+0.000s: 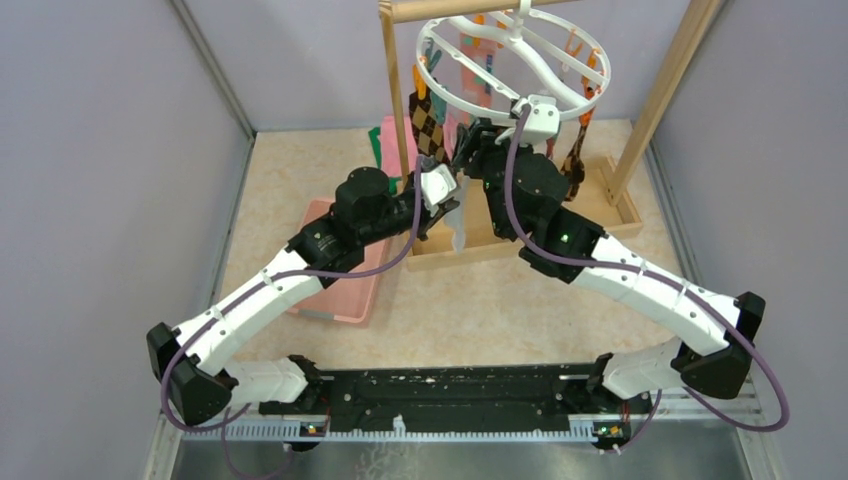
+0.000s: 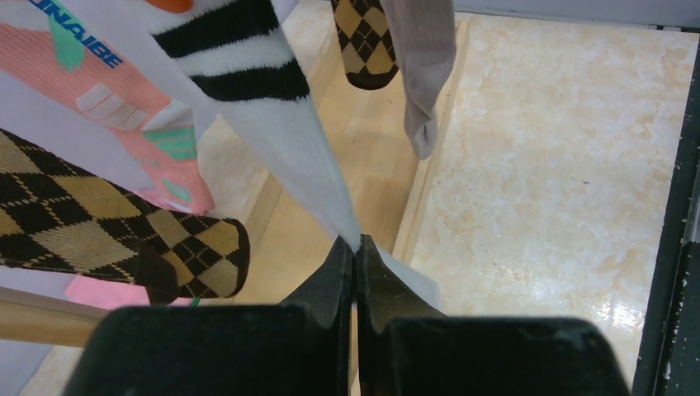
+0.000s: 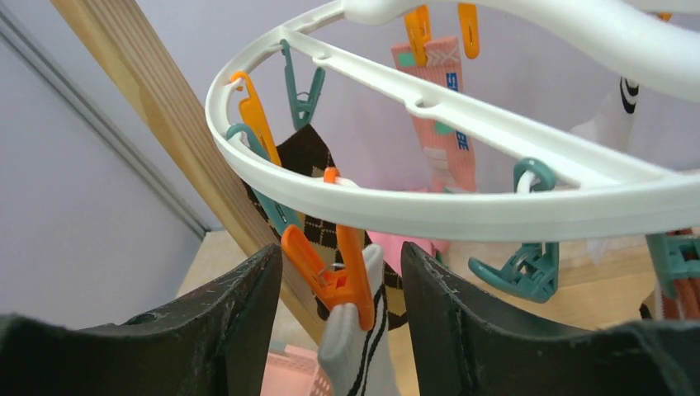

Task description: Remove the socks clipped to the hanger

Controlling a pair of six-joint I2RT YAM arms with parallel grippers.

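Note:
The white ring hanger [image 1: 510,60] hangs from the wooden rack; it also shows in the right wrist view [image 3: 462,198]. A white sock with a dark-striped cuff [image 2: 272,124] is held by an orange clip [image 3: 334,276]. My left gripper [image 2: 357,243] is shut on this sock's lower end and pulls it taut; in the top view the gripper [image 1: 447,195] is under the ring's near edge. My right gripper [image 3: 340,252] is open, its fingers on either side of the orange clip without touching it. Argyle socks [image 2: 107,223] and a grey sock [image 2: 425,66] hang nearby.
A pink patterned sock [image 3: 437,124] and teal clips [image 3: 528,264] hang from the ring. The wooden rack post [image 3: 157,115] stands just left of my right gripper, and its base tray [image 1: 520,235] lies below. A pink basket [image 1: 340,290] sits under the left arm.

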